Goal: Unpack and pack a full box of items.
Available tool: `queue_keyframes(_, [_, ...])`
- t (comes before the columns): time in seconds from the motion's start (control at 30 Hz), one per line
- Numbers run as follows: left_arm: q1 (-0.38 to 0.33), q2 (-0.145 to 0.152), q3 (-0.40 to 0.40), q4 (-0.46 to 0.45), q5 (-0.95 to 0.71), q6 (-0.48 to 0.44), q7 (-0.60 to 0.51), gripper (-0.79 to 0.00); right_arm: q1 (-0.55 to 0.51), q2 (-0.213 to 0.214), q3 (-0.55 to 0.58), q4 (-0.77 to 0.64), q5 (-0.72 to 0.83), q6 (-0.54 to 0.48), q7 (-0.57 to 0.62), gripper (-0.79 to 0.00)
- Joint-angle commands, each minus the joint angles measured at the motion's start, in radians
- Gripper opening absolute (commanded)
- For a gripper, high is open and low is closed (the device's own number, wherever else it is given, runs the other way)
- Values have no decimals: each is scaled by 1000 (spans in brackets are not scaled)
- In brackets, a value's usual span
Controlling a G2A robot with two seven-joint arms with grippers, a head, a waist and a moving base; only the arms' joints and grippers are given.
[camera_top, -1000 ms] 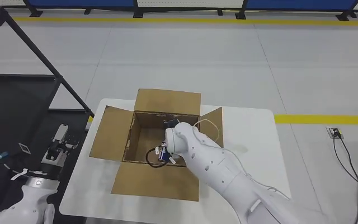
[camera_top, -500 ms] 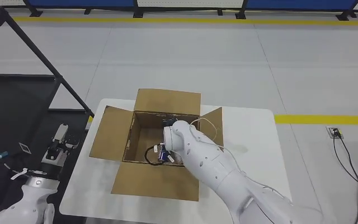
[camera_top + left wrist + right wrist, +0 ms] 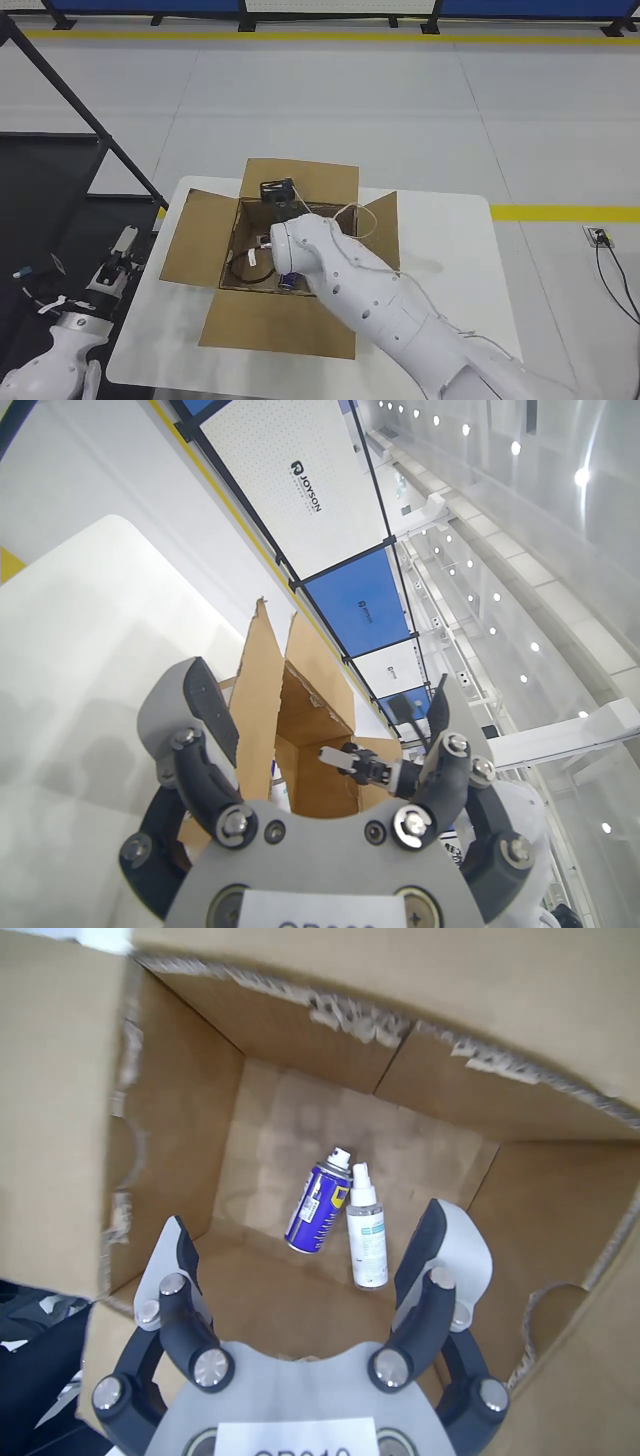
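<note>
An open cardboard box (image 3: 215, 240) stands on the white table (image 3: 445, 270), flaps spread. On its floor lie a blue spray can (image 3: 320, 1203) and a white spray bottle (image 3: 367, 1238), side by side and touching. The can's blue (image 3: 288, 283) peeks out beside the right arm in the top view. My right gripper (image 3: 305, 1215) hangs open and empty above them, up over the box's middle. My left gripper (image 3: 320, 677) is open and empty, off the table's left side (image 3: 122, 250), facing the box (image 3: 260, 700).
A black frame and a dark surface (image 3: 50, 190) stand left of the table. The right arm's bulk lies across the box's near right part. Bare table top lies right of the box and along the front edge.
My right gripper rose from low inside the box to above its middle. The left gripper shifted a little and tilted toward the box.
</note>
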Motion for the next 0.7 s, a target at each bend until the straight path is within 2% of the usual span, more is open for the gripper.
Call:
queue_keyframes(0.0, [-4,1,4,14,19,8,-11,0,-76,38,45,-210,-102,20,43,0])
queue_keyframes(0.17, [-22,5,23,53,85,4,-29,0,-290,119,184,-623,-338,-33,174,0])
queue_keyframes(0.33, [-43,9,48,86,134,-9,-68,0,-459,161,364,-887,-414,-117,238,0])
queue_keyframes(0.5, [-55,10,65,87,128,-42,-88,0,-575,186,577,-997,-388,-180,297,0])
queue_keyframes(0.67, [-54,12,74,68,121,-64,-106,0,-617,202,762,-935,-198,-307,354,0])
